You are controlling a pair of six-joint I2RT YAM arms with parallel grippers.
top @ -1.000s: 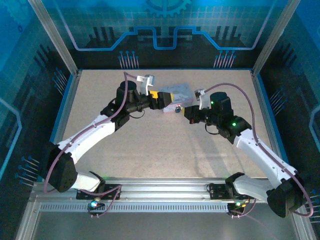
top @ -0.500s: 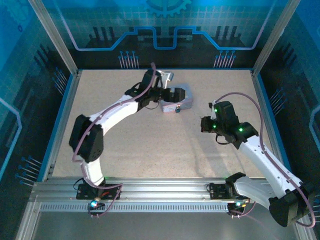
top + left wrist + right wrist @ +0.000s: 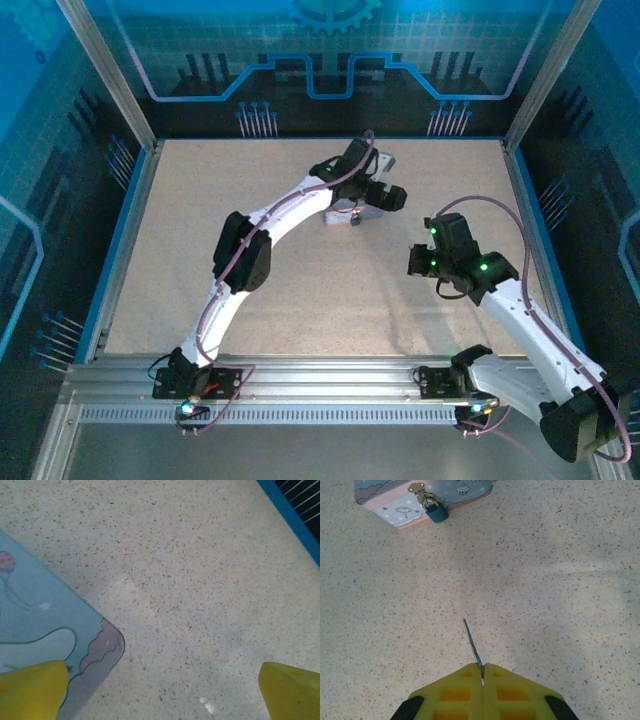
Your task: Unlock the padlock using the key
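Observation:
The tiny teal padlock (image 3: 438, 513) hangs from a gold hasp on the front of the cartoon-printed tin (image 3: 395, 507), at the top left of the right wrist view. My right gripper (image 3: 482, 672) is shut on the key (image 3: 471, 641), a thin dark sliver sticking out toward the padlock, well short of it. In the top view the right gripper (image 3: 413, 261) is to the near right of the tin (image 3: 338, 214), and the padlock (image 3: 355, 218) shows as a speck. My left gripper (image 3: 162, 695) is open above the bare table beside the tin's corner (image 3: 55, 630); from above the left gripper (image 3: 392, 197) is at the tin's right end.
The speckled beige table (image 3: 300, 290) has a blue rim (image 3: 527, 230) and glass walls around it. The left arm (image 3: 290, 210) stretches diagonally over the tin, covering most of it. Open floor lies between the key tip and the padlock.
The left arm has swung from the tin's left side across to its right end, gripper now off the tin. The right gripper has drawn back toward the near right, away from the padlock.

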